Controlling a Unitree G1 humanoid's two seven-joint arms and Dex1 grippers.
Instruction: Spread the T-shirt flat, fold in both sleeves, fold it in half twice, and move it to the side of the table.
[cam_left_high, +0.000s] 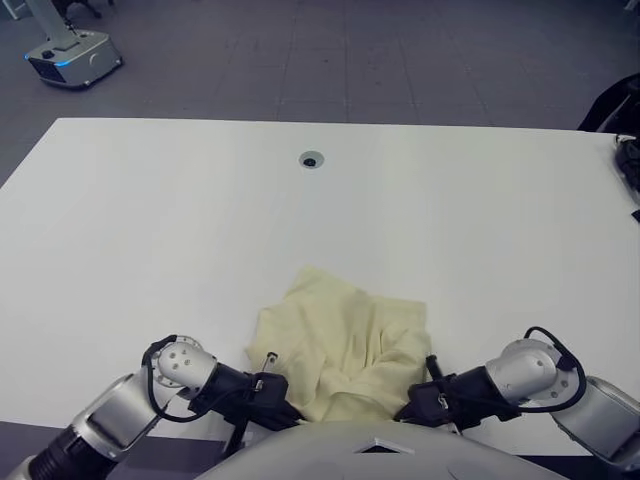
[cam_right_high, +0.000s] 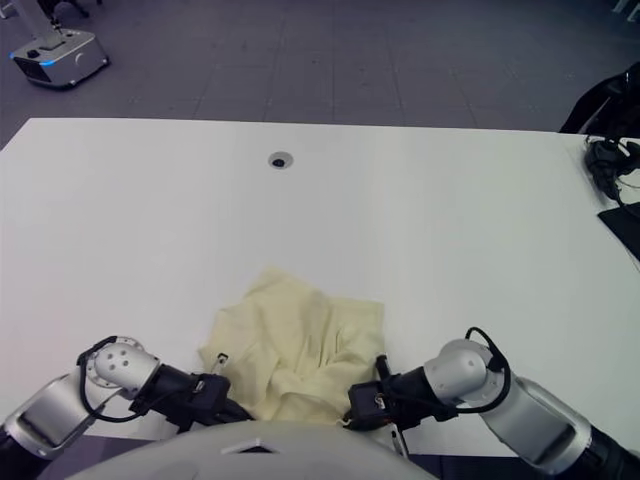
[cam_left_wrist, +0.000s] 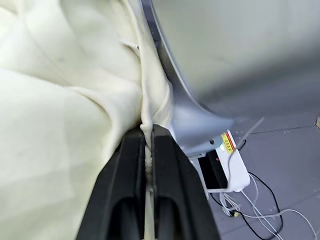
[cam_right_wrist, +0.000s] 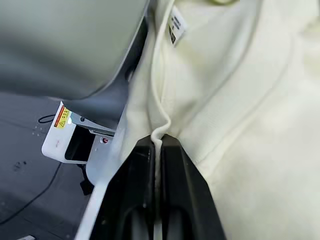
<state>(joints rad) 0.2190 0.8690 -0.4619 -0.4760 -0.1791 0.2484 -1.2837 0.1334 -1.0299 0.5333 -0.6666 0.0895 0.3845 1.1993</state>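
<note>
While one crumpled pale-yellow cotton T-shirt (cam_left_high: 340, 345) lies bunched at near edge of white table (cam_left_high: 150, 230), you see two grippers, both clenched on it: left gripper (cam_left_wrist: 147, 134) pinches cloth fold, right gripper (cam_right_wrist: 156, 141) pinches seamed edge near one white label (cam_right_wrist: 176, 25). One round grommet hole (cam_left_high: 311, 159) sits near the table's far edge, well apart.

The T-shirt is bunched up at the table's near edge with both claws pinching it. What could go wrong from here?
The left gripper and right gripper each pinch only a thin fold of the T-shirt, so the cloth might slip free when pulled. The shirt lies crumpled right at the near edge of the table; if a grip fails, it could slide off. Being so bunched, it may also spread out twisted.
</note>
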